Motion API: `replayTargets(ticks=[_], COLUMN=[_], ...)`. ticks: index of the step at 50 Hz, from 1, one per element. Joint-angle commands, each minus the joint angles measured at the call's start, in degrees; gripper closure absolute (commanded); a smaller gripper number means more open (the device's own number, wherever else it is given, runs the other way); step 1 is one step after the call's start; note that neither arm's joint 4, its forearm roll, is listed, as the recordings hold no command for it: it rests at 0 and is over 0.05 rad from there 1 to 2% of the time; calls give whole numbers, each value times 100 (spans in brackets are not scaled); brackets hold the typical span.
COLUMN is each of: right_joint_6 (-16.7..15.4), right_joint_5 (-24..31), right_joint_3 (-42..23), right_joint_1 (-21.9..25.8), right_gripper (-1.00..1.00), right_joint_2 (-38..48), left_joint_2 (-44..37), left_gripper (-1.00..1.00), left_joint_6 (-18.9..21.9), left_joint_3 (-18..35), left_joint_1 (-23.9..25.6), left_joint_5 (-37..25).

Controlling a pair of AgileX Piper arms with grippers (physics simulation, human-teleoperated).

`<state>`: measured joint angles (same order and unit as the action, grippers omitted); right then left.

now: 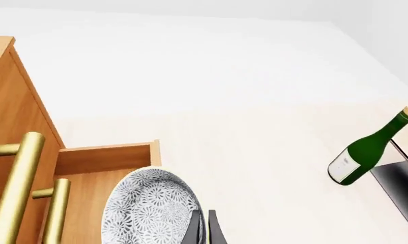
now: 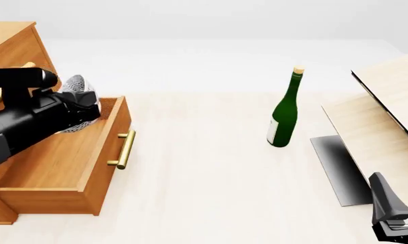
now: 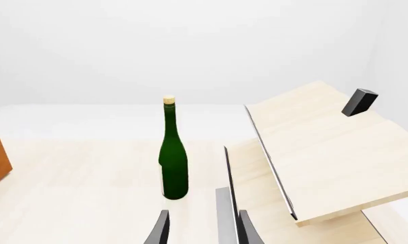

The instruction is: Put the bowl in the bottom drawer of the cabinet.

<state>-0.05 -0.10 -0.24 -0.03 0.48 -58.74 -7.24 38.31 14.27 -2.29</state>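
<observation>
I have the bowl pinched by its rim in the left gripper, held on edge over the back of the open drawer, close under the cabinet front and its upper handles. The wrist view shows one finger each side of the rim, so the grip is thin, and my first worry is the bowl slipping or swinging out if I jolt the arm. The second is height: tilted like this, if I let go now I judge it could land on its edge, roll, or tip against the drawer wall instead of settling flat. The third is the cabinet itself; the arm is nearly against the front, and a careless lowering could knock a handle or catch the bowl on the drawer's back edge. I want to ease down inside the walls before opening. The right gripper sits low at the near right, its fingers a little apart and holding nothing, near the pale box and well away from the bottle, so I see no trouble there unless I move it
</observation>
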Motion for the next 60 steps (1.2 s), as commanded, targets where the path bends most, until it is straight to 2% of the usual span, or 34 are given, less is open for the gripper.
replayTargets(ticks=[1,9,17,34,47,56,58,60], right_joint_6=[2,0,0,1,1,2,-1,1], right_joint_5=[0,0,0,0,0,0,0,0], right_joint_3=[0,0,0,0,0,0,0,0], right_joint_1=[0,-1,1,0,0,0,1,1], right_gripper=[-100,-100,-100,-100,-100,-100,-100,-100], right_joint_2=[0,1,0,0,1,1,1,0], left_joint_2=[223,273,343,626,492,238,281,142], left_gripper=[100,100,100,100,100,100,100,100], left_joint_6=[-39,-60,-204,-320,-375,-566,-565,-573], left_joint_3=[-205,-256,-621,-967,-1026,-994,-789,-944], left_joint_1=[-134,-181,-291,-500,-505,-394,-393,-407], left_joint_5=[-20,-61,203,206,255,408,133,411])
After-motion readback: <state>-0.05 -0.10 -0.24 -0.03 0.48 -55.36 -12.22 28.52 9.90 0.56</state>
